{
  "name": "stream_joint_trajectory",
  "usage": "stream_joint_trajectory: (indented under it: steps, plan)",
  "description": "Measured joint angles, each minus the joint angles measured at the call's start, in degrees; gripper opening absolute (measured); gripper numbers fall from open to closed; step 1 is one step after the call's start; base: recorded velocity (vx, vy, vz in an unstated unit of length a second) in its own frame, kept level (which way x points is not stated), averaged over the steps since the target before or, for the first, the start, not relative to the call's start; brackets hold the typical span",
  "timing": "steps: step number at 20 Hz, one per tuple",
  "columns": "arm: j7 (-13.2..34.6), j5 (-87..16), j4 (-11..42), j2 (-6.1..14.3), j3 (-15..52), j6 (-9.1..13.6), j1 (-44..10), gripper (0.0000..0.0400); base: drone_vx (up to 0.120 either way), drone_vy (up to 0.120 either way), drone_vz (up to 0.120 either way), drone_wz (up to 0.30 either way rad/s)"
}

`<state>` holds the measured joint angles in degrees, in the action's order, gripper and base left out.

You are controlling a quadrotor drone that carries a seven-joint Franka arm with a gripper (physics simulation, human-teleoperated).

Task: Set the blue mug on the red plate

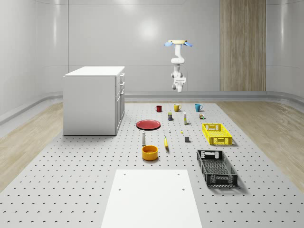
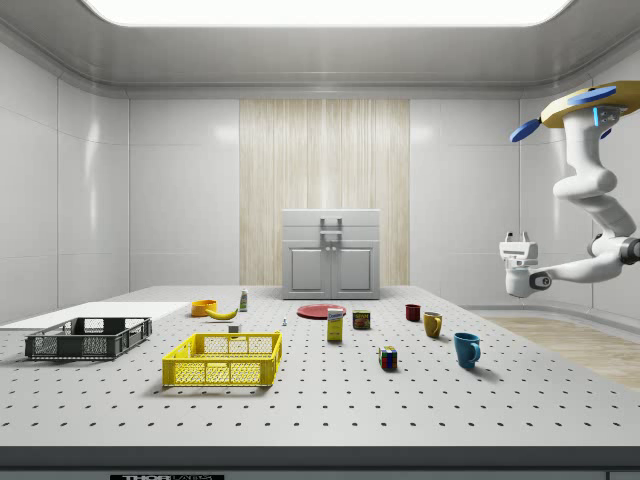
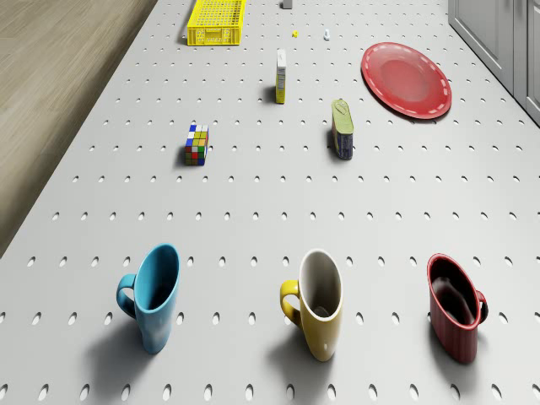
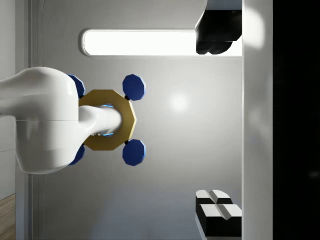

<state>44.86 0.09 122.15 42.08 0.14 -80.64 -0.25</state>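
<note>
Mug (image 1: 198, 107) upright on the table (image 1: 95, 175), well apart from the plate (image 1: 148, 124). Drone (image 1: 178, 43) hovering high past the mugs, gripper (image 2: 518, 242) up in the air, jaws wide apart.

Bright even light from a ceiling panel (image 2: 320, 10), soft short shadows, wall glare

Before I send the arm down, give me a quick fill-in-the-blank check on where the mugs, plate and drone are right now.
1. The blue mug stands upright in a row with a yellow mug and a ____ mug.
2. The middle mug of that row is ____.
3. The red plate has ____ on it.
4. The drone ____ high above the table, gripper well clear of the mugs.

Missing words: red; yellow; nothing; hovers
</note>
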Motion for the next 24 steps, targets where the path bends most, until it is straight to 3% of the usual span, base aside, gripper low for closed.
stream_joint_trajectory:
  steps: [8, 24]
  plan:
    - [0.0, 0.0, -4.4, -1.6, 0.1, 2.4, -0.1, 0.0400, 0.000, 0.000, 0.000, 0.000]
    - [-0.1, 0.0, -5.0, -1.6, 0.2, 2.3, -0.2, 0.0400, 0.000, 0.000, 0.000, 0.000]
